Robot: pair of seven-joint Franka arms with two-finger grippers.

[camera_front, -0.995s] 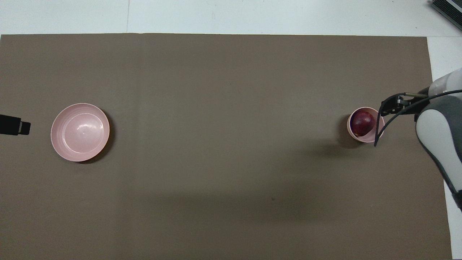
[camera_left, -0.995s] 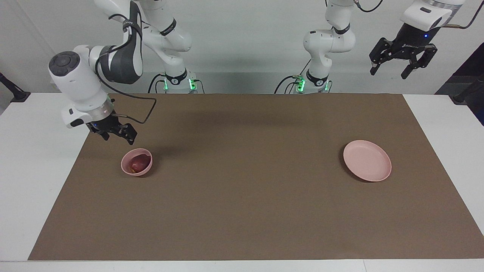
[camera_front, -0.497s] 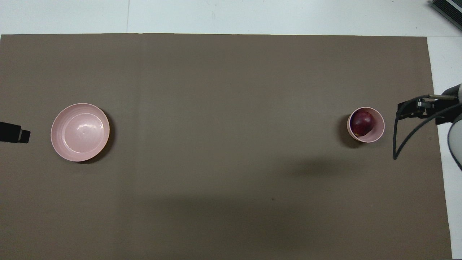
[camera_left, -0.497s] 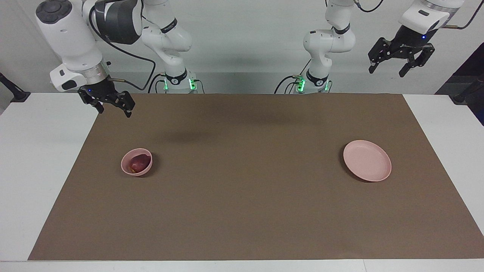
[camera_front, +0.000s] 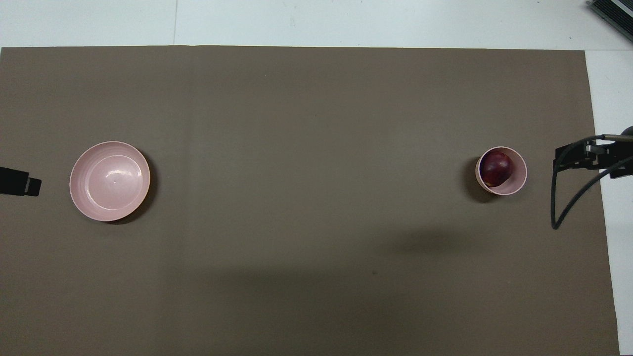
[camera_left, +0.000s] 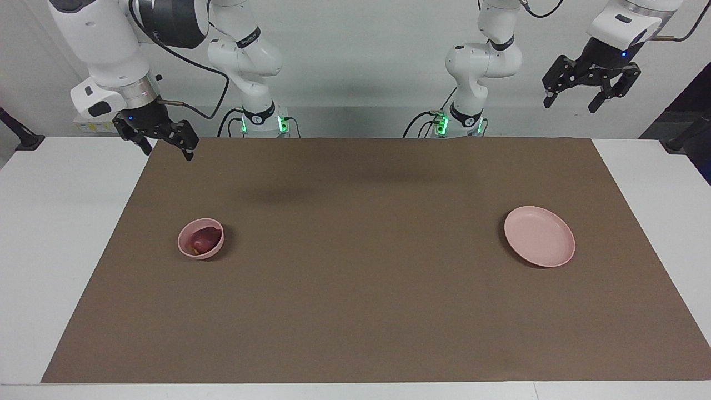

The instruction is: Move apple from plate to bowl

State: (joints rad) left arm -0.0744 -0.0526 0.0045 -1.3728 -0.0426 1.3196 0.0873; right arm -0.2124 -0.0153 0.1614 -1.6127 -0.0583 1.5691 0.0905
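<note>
From my station I see the apple (camera_left: 203, 238) sitting inside the bowl (camera_left: 186, 247), dark red against the pale pink wall, and in the overhead view it lies against the side of the bowl that is toward the left arm's end of the tabletop (camera_left: 55, 222). The bowl stands on the brown mat (camera_left: 355, 311) toward the right arm's end. The plate (camera_left: 539, 236) lies flat on the same mat toward the left arm's end, well apart from the bowl, with nothing on it; in the overhead view its inner rings and a small glint show on the bare surface. My right gripper (camera_left: 163, 145) hangs in the air over the right arm's end of the mat, well above and apart from the bowl, and its jaws are spread with nothing between them; a black cable loops from its wrist. In the overhead view only the tip of that gripper and the cable show at the edge of the picture, just beside the bowl as seen from above but not touching it. My left gripper (camera_left: 573, 100) waits high up past the left arm's end of the mat, its jaws also spread wide and holding nothing, with only a dark tip of it showing in the overhead view.
</note>
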